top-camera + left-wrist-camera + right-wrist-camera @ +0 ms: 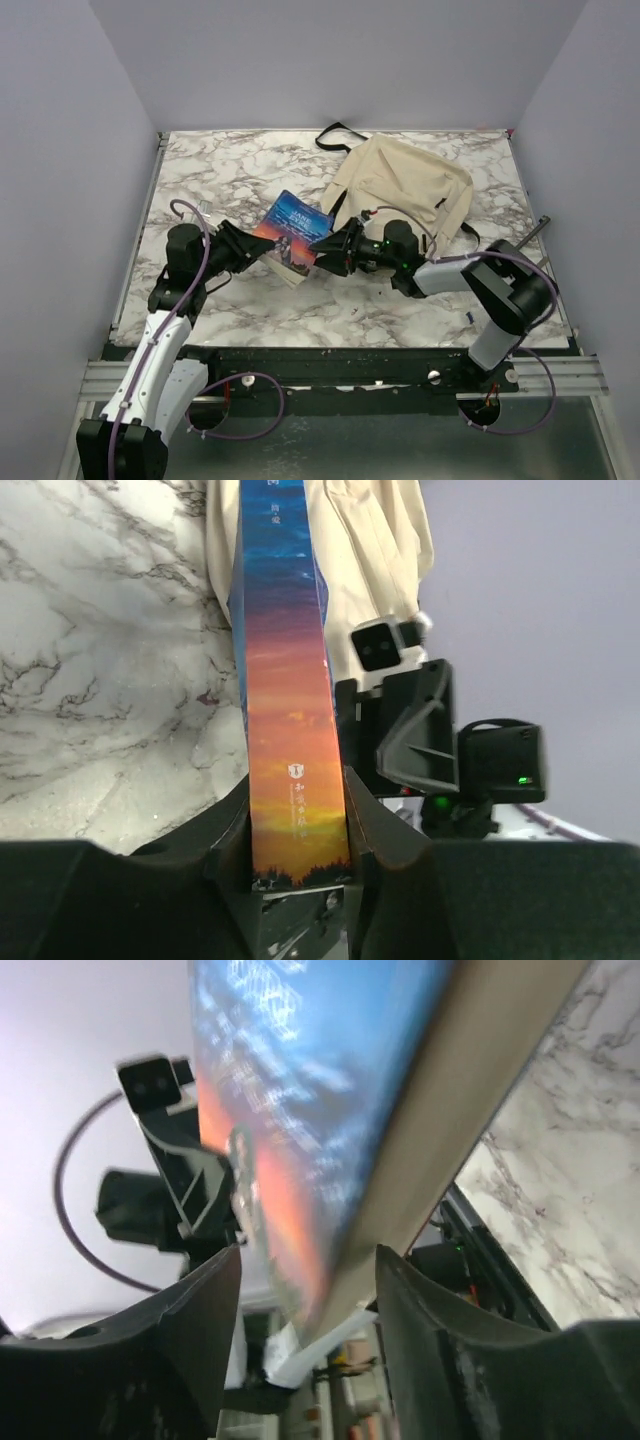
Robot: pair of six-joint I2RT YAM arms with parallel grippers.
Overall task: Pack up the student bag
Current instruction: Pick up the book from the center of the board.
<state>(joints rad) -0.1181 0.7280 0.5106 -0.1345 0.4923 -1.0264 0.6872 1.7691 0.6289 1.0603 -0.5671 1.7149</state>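
The book (293,232), blue and orange on its cover, is held near the middle of the worktop (220,170), clamped at its near-left end by the left gripper (262,250) and being released at its right edge by the right gripper (322,248). The student bag (405,190) is laid flat on the far right of the worktop, just beyond the book.

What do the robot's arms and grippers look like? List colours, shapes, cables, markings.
Left arm white with black joints; right arm the same. The left gripper and right gripper are black, with two broad fingers. Purple cables loop along both arms. A green light glows on the right wrist.
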